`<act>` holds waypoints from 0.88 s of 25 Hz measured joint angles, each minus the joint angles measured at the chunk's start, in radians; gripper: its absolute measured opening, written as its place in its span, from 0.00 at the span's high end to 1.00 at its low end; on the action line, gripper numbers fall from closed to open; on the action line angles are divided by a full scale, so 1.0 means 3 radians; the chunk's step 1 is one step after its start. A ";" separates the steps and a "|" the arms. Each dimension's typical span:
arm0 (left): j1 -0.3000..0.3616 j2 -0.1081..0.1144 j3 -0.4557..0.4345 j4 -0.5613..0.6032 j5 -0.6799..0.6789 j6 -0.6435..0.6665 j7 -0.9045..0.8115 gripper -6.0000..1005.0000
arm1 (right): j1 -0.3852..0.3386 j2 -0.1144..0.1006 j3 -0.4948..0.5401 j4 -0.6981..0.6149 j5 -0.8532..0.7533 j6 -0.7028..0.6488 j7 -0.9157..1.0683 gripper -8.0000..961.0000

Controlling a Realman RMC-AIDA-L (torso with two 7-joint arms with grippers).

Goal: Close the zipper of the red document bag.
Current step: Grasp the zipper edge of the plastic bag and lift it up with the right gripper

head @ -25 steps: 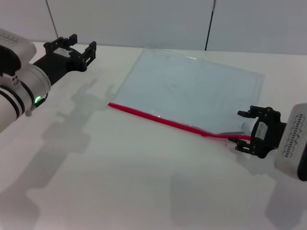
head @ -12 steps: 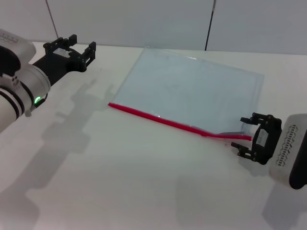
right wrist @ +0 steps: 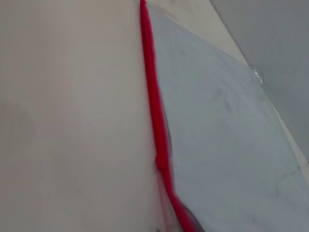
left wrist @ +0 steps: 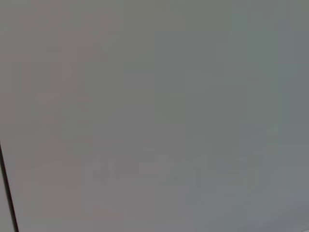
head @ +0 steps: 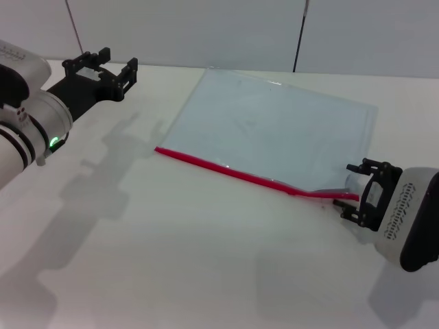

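Note:
The red document bag [head: 274, 127] lies flat on the white table, a translucent pale blue pouch. Its zipper [head: 226, 168] runs as a red strip along the near long edge; the right stretch gapes slightly. My right gripper [head: 351, 186] is at the strip's right end, open, one finger above the bag's corner and one just below the red end. The right wrist view looks along the zipper [right wrist: 153, 101] and the bag [right wrist: 227, 145], with a small bump on the strip. My left gripper [head: 110, 63] hovers open at the far left, away from the bag.
The white table [head: 171, 247] extends bare in front of the bag. A grey wall with dark vertical seams [head: 300, 34] stands behind. The left wrist view shows only that grey wall [left wrist: 154, 116].
My right gripper drew back slightly, then moved left again toward the zipper's right end, with the wrist turned. The left arm and the bag stayed still.

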 joint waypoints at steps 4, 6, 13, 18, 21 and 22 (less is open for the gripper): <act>0.0000 0.0000 0.0000 0.0002 0.0002 -0.0001 -0.0003 0.45 | 0.0048 0.0000 -0.0021 0.0081 0.0010 0.0135 0.0001 0.30; -0.0001 0.0000 0.0000 0.0003 0.0003 -0.0004 -0.0005 0.45 | 0.0076 0.0000 -0.0030 0.0124 0.0023 0.0159 0.0004 0.30; -0.0005 0.0000 0.0000 0.0005 0.0004 -0.0009 -0.0015 0.45 | 0.0111 0.0000 -0.0065 0.0156 0.0031 0.0231 0.0011 0.30; -0.0007 0.0000 0.0000 0.0005 0.0004 -0.0012 -0.0019 0.45 | 0.0184 0.0000 -0.0100 0.0231 0.0031 0.0246 0.0050 0.30; -0.0013 0.0000 0.0000 0.0002 0.0004 -0.0015 -0.0020 0.45 | 0.0249 0.0000 -0.0120 0.0294 0.0032 0.0249 0.0096 0.30; -0.0015 0.0000 0.0000 -0.0001 0.0004 -0.0016 -0.0020 0.45 | 0.0272 0.0000 -0.0131 0.0311 0.0032 0.0252 0.0112 0.30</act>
